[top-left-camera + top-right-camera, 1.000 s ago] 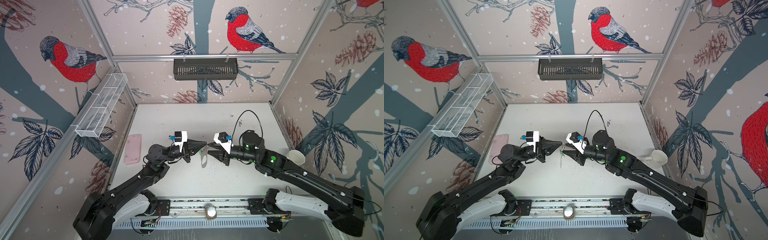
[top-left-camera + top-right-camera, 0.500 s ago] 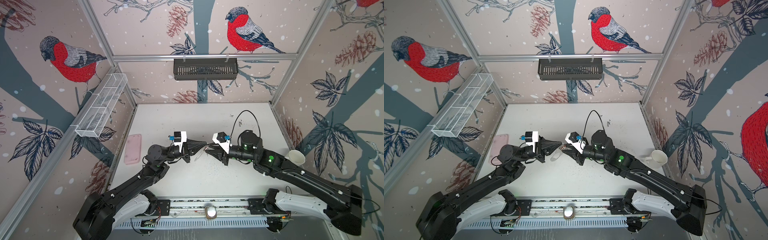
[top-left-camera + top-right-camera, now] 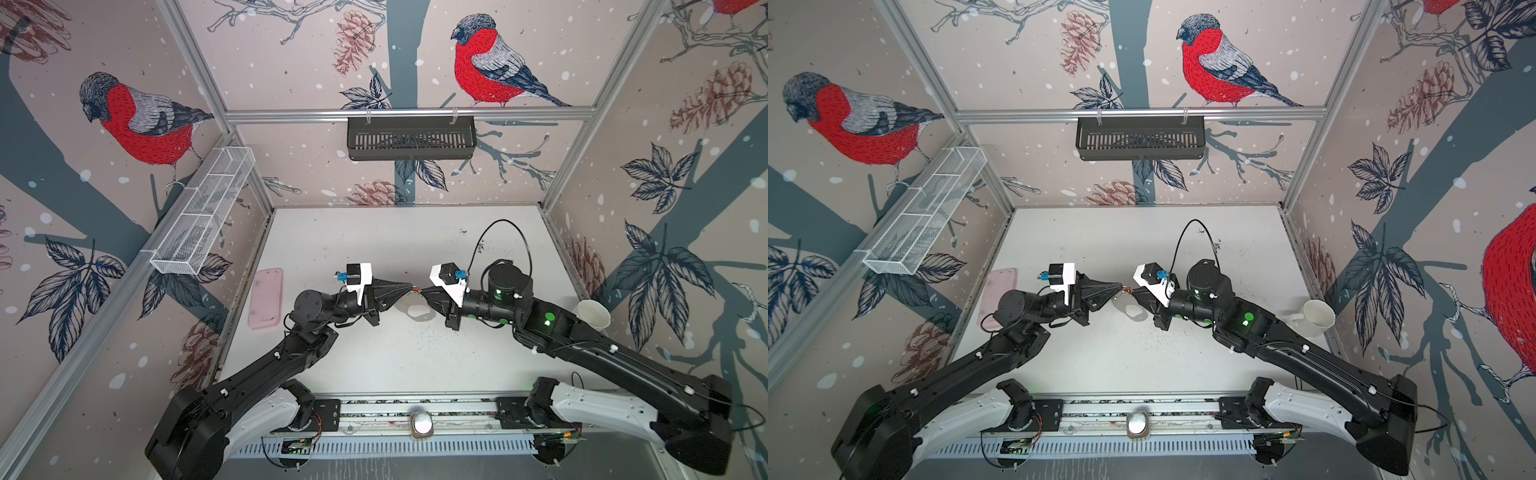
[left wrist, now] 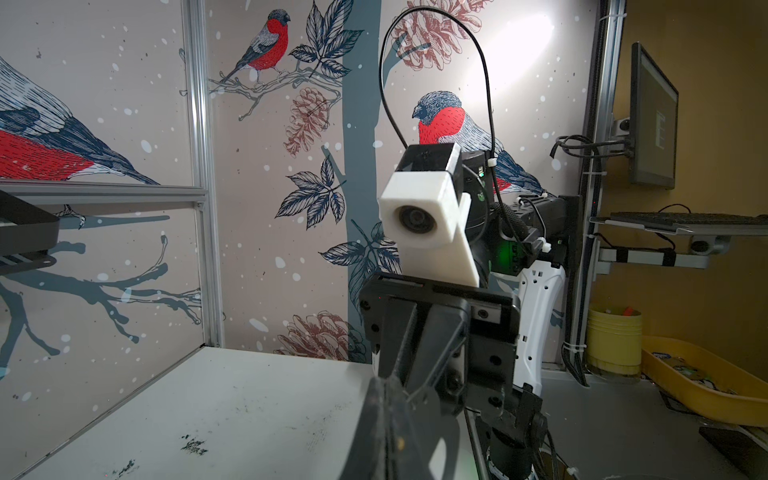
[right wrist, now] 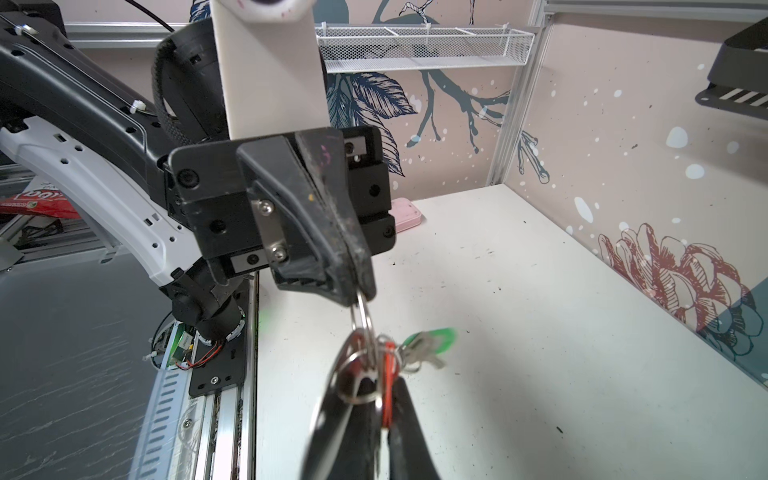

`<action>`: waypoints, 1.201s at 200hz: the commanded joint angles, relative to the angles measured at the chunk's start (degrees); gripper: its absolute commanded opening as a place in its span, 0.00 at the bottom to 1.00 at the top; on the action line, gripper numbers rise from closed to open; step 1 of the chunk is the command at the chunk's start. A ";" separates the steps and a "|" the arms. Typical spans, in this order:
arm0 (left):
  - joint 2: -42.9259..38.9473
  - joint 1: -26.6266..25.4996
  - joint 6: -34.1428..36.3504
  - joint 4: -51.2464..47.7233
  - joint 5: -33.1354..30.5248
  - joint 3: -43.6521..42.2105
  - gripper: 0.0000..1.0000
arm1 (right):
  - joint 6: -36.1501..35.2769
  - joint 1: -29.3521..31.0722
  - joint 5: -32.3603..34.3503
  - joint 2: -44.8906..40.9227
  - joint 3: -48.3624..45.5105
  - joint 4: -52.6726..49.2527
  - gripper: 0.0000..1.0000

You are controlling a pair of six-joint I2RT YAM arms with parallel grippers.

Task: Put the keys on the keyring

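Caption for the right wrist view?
Left gripper pinches a metal ring while right gripper clamps the red-tagged key; the green-tagged key dangles above the table.

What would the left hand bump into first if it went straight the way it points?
Probably the right hand: the left hand points straight at it, tips nearly touching, with only the metal ring and keys between.

right end effector: closed, seemingly onto red-tagged key | keyring: swung from hanging to flatter
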 commanded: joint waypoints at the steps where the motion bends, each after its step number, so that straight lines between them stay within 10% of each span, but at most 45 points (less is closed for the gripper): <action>1: -0.21 0.22 -0.15 2.66 0.23 -0.13 0.00 | -1.04 0.11 0.82 -0.83 0.55 0.02 0.00; 50: -0.04 0.23 -0.11 2.73 0.49 0.07 0.00 | -1.57 0.11 1.35 -0.67 1.49 -1.90 0.01; 84: 0.05 0.24 -0.23 2.84 0.58 -0.04 0.00 | -1.39 0.10 2.49 -0.74 1.39 -2.29 0.28; 240: -1.36 0.38 -0.31 4.99 -7.54 -1.81 0.00 | 1.61 0.19 5.32 -8.18 -3.82 -0.06 0.36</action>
